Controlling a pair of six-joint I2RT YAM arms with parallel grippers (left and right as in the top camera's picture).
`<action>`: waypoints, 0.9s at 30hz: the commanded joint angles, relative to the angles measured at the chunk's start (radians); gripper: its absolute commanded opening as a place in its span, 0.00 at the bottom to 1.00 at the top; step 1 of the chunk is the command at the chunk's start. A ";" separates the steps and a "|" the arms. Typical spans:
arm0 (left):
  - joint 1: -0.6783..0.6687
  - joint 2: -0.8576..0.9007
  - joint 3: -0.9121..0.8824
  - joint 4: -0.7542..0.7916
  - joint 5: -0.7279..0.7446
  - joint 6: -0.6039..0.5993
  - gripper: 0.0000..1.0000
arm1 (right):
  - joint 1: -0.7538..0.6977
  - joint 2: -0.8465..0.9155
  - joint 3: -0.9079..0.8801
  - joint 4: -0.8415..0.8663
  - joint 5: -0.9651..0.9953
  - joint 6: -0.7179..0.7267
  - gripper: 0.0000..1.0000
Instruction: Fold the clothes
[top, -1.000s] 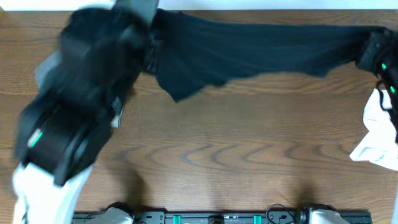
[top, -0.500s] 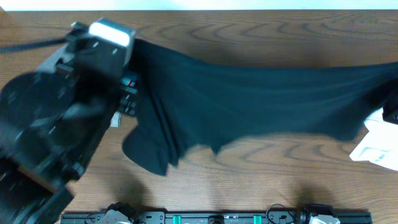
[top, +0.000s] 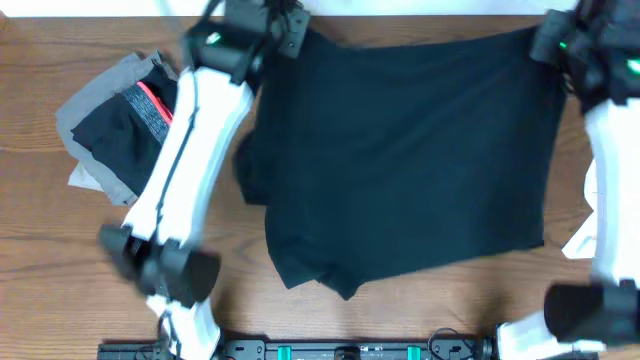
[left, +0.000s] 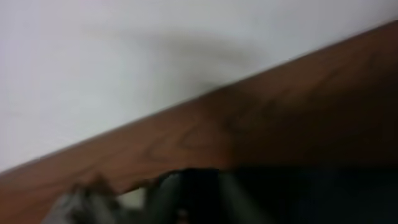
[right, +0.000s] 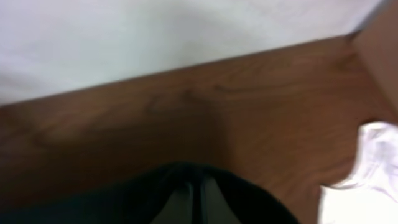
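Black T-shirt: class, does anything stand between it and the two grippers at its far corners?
Nothing visible does. The black T-shirt is spread with its far edge held up above the table, left gripper and right gripper at its far corners. The grey pile and white garment lie off to its sides.

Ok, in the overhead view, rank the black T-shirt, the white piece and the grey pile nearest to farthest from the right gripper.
1. black T-shirt, its corner in the right gripper, far right.
2. white piece, right edge, nearer the front.
3. grey pile, far left, across the T-shirt.
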 joint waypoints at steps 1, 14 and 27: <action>0.035 0.134 0.000 0.053 0.043 0.004 0.53 | -0.011 0.119 -0.001 0.060 -0.010 -0.013 0.15; 0.113 0.003 0.000 -0.176 -0.045 -0.042 0.76 | -0.109 0.213 -0.001 -0.108 -0.092 -0.013 0.83; 0.113 -0.021 -0.043 -0.372 0.195 -0.068 0.75 | -0.249 0.217 -0.183 -0.277 -0.195 -0.014 0.46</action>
